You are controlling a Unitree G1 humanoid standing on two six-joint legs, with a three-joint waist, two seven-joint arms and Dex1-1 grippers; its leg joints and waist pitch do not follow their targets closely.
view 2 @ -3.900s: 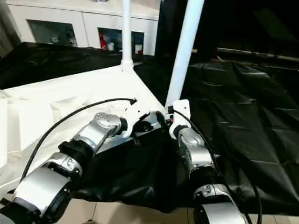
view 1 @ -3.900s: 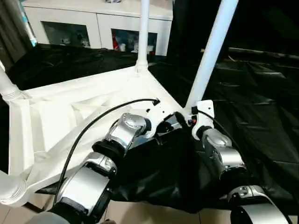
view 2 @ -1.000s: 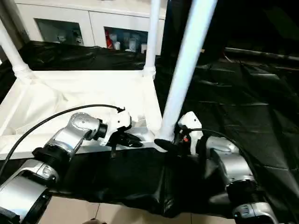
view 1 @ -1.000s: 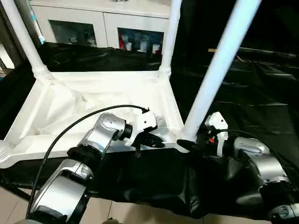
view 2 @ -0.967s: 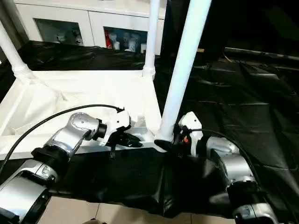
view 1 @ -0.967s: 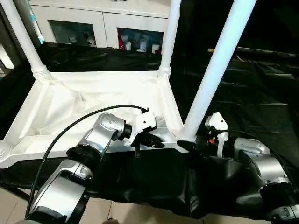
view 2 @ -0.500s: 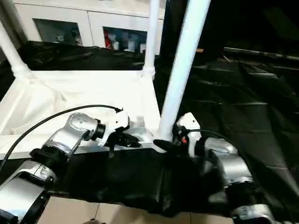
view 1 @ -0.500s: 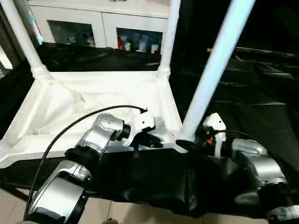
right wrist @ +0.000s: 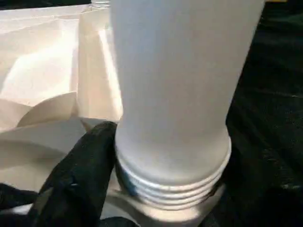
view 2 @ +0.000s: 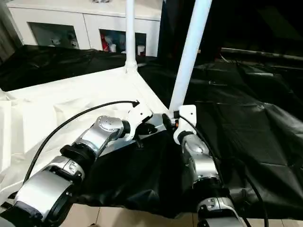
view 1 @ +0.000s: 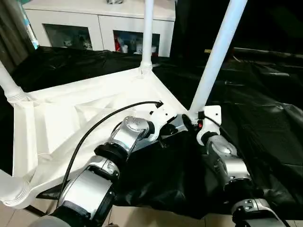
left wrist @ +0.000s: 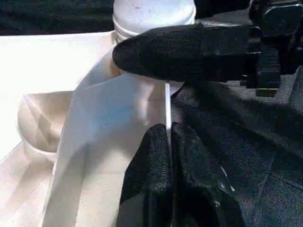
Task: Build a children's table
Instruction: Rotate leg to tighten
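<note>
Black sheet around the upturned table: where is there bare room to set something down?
Bare: the black sheet beyond the right arm. Crowded: the near corner, where the left gripper pinches the tabletop rim and the right gripper is at the leg base.

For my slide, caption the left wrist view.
Left gripper pinching the upturned tabletop's rim beside the leg.

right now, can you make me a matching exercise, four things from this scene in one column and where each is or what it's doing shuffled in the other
1. left gripper
2. right gripper
3. far leg
4. cabinet

a. at the back, beyond the black sheet
b. at the base of the near leg
c. upright in the tabletop's far corner
d. pinching the tabletop rim

Pairs: 1-d, 2-b, 3-c, 4-a
</note>
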